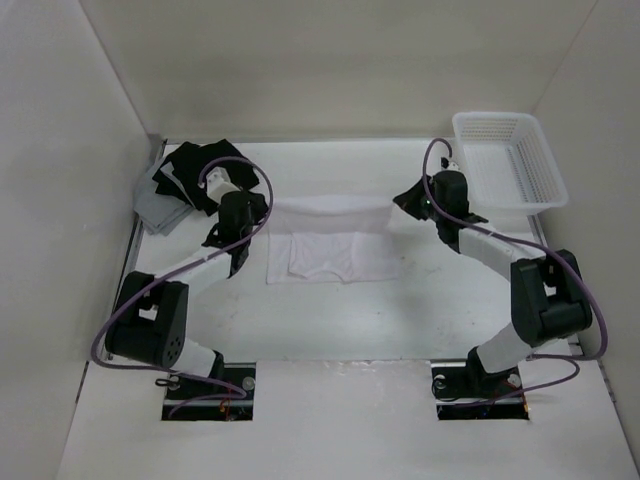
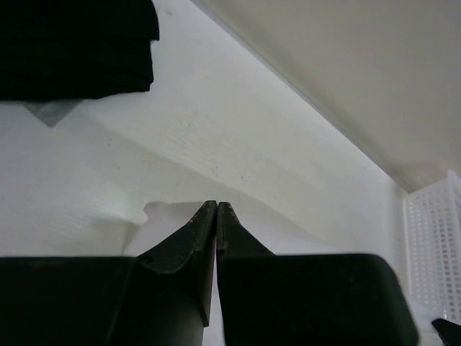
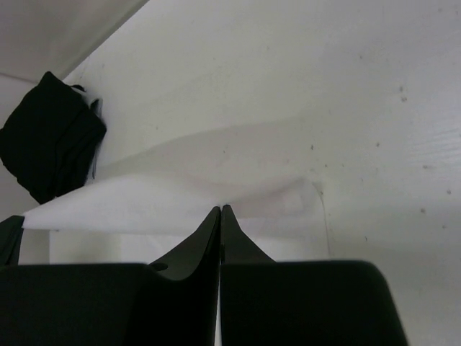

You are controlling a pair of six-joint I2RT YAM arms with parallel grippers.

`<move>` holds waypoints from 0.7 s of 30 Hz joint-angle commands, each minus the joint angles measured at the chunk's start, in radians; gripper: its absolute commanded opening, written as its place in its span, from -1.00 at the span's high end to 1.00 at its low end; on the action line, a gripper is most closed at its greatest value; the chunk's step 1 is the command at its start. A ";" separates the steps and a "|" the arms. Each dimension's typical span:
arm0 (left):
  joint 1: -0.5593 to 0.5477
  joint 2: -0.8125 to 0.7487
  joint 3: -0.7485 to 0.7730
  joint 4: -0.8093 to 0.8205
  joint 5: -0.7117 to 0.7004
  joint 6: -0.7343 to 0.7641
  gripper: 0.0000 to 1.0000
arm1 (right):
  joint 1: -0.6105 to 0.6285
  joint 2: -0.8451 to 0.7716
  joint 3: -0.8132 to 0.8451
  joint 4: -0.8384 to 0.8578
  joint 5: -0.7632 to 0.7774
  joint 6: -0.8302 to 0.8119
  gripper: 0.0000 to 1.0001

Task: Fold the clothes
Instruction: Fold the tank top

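Left of the white basket [image 1: 497, 120] and nearer to the arm bases, the clothes [image 1: 330, 258] lie on the table [image 1: 330, 330]. They are plain white and spread wide. The edge of the cloth farther from the bases is raised and drawn into a band between the two grippers, while the nearer portion rests flat on the table.

Left gripper [image 1: 266, 206]: positioned at the end of that band farthest from the basket. In the left wrist view the fingers [image 2: 202, 231] are pressed together at the tips, with a corner of white cloth showing just beside them. It is clamped on the clothes.

Right gripper [image 1: 400, 200]: positioned at the end of the band nearest the basket. In the right wrist view the fingers [image 3: 205, 238] meet at the tips, and white cloth stretches away from them. It is also clamped on the clothes.

Black garments [image 1: 205, 170] are piled on the side of the clothes away from the basket, on top of a grey cloth [image 1: 160, 208]. The two are touching.
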 commanded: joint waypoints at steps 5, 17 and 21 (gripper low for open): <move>-0.004 -0.235 -0.230 0.050 0.022 -0.045 0.96 | 0.000 -0.190 -0.252 0.137 0.008 0.059 0.98; -0.065 -0.551 -0.464 -0.085 0.048 -0.060 0.95 | 0.003 -0.479 -0.542 0.102 0.001 0.091 0.97; -0.111 -0.584 -0.535 -0.089 0.033 -0.075 0.95 | 0.029 -0.500 -0.606 0.099 0.011 0.106 0.97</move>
